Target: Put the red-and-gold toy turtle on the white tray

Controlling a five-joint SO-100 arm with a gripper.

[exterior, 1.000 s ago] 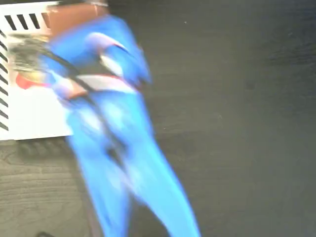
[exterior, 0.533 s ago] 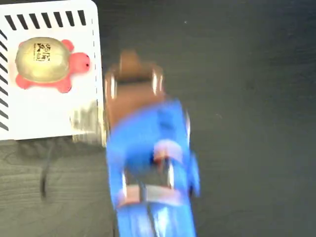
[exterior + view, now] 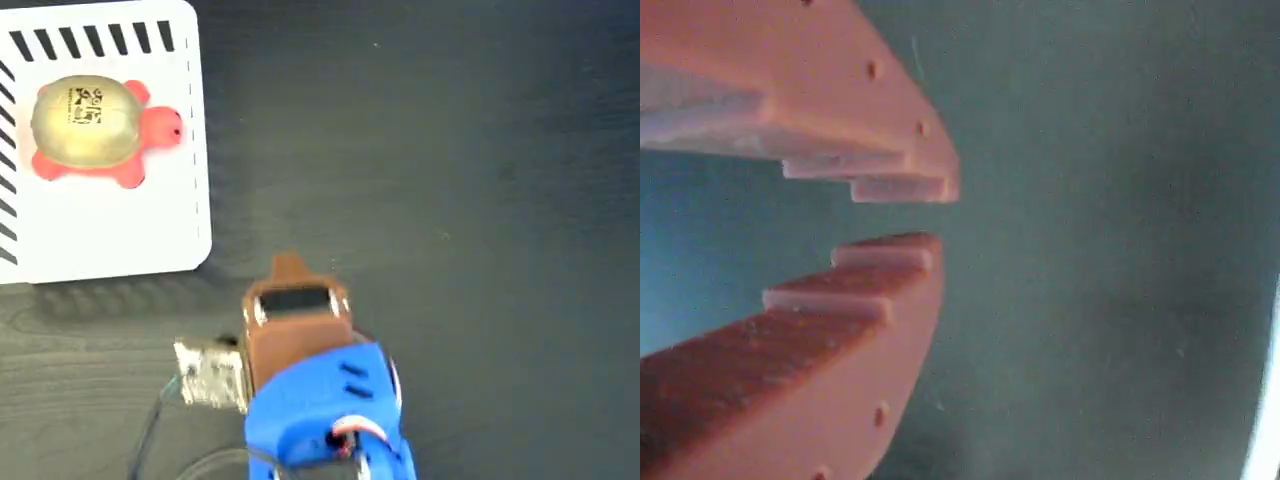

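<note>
One risk remains, I judge, and it is small. In the fixed view the turtle (image 3: 95,130) lies wholly on the tray (image 3: 110,235), near its upper left, well inside the striped edges. The gripper (image 3: 288,268) is low in the picture, over the dark table (image 3: 480,200), only a short gap from the tray's lower right corner. If the arm swung toward the upper left it could catch that corner and slide tray and toy together; a loose cable beside the arm's base might also drag on the table. Neither looks under way now. The turtle sits upright with its head pointing right: coral-red body and feet, a shiny gold dome, a small black printed mark near the shell's top middle. It looks soft and settled, not likely to roll.

The wrist view shows the fingers (image 3: 890,300) parted by a narrow gap at the tips, with nothing between them, only bare table beyond. A thin pale strip at the right edge cannot be identified.
</note>
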